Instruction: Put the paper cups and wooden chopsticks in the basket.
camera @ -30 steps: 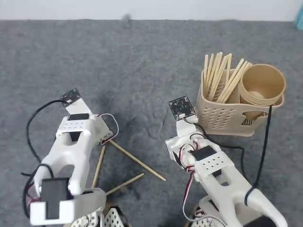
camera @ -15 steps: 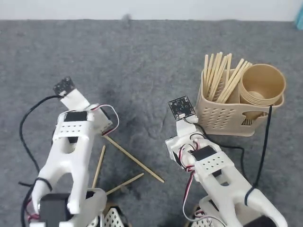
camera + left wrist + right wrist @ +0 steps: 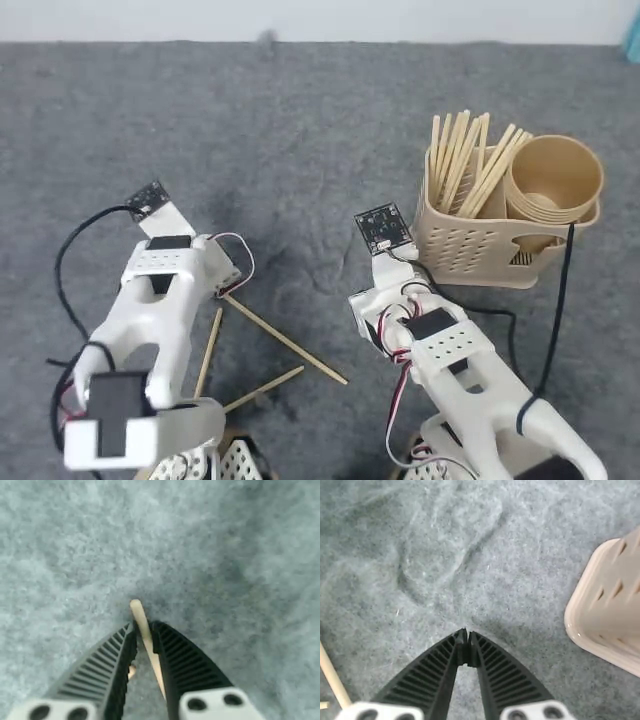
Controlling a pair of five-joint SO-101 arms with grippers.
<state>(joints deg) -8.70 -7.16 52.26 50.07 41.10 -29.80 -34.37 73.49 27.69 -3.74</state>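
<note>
Clamping a wooden chopstick (image 3: 137, 611) close to its tip, the left gripper (image 3: 142, 626) has both ribbed black jaws drawn in against the stick. The rounded end pokes out just past the fingertips and the shaft runs back between the jaws toward the wrist. It sits low over the grey carpet (image 3: 240, 555), though I cannot tell whether the tip touches it. From above, the left arm (image 3: 160, 300) bends over the left part of the carpet. A long chopstick (image 3: 290, 342) comes out from under its wrist and slants away toward the foot of the right arm (image 3: 440, 350); whether this is the gripped stick cannot be made out from that view. Two shorter chopsticks lie flat beside it, one (image 3: 209, 350) partly under the left arm and one (image 3: 265, 388) nearer the arms' bases, neither touching the long one. The right gripper (image 3: 467, 631) holds nothing, its jaws pressed together tip to tip just above the carpet, near a rounded corner of the basket (image 3: 605, 605) but apart from it. The basket, beige and perforated, stands upright at the right of the table. It holds a bundle of chopsticks (image 3: 465, 160) leaning on end in its left part and a nested stack of paper cups (image 3: 555, 170) in its right part. A black cable (image 3: 560, 300) crosses in front of its right end.
</note>
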